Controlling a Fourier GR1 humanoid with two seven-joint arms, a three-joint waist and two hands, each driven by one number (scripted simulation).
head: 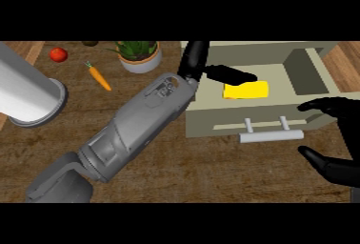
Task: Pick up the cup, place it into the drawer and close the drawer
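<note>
Two hands in view. Left hand (pixel 213 70), upper centre, fingers extended over yellow cup (pixel 247 90) lying inside open drawer (pixel 211 116); apparently released, contact unclear. Right hand (pixel 336 107), right edge, spread, empty, likely staged beside handle (pixel 271 136) for closing.

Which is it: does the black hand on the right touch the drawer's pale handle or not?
Apart. The head view shows a strip of bare counter between the handle and the right hand, which is open beside it.
</note>
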